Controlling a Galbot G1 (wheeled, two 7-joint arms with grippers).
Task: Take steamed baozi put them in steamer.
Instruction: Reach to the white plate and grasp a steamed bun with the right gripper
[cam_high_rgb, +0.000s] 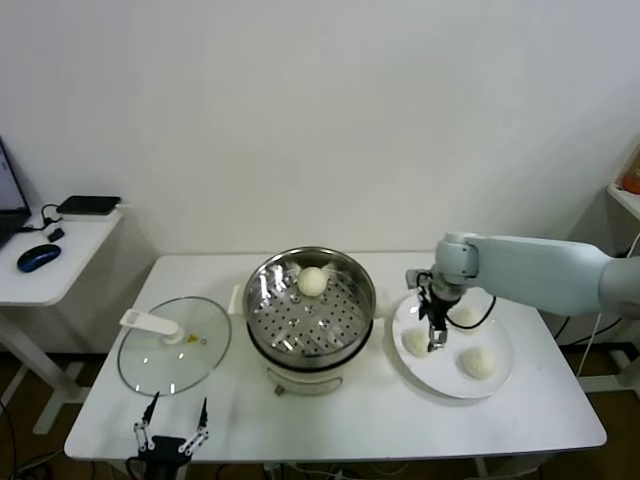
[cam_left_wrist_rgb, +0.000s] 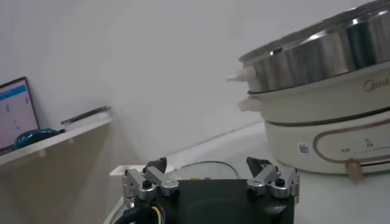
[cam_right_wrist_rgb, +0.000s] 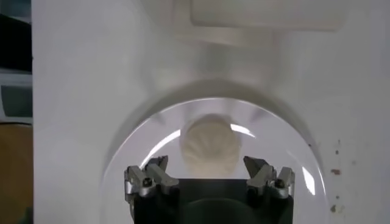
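The steel steamer stands mid-table with one baozi on its perforated tray at the far side. Three baozi lie on the white plate to its right: one on the left, one at the front right, one at the back. My right gripper is open and hangs just above the left baozi, which shows between its fingers in the right wrist view. My left gripper is open and empty at the table's front left edge; its wrist view shows the steamer's side.
A round glass lid with a white handle lies left of the steamer. A side desk with a mouse and a dark device stands at far left. A black cable runs over the plate behind the right gripper.
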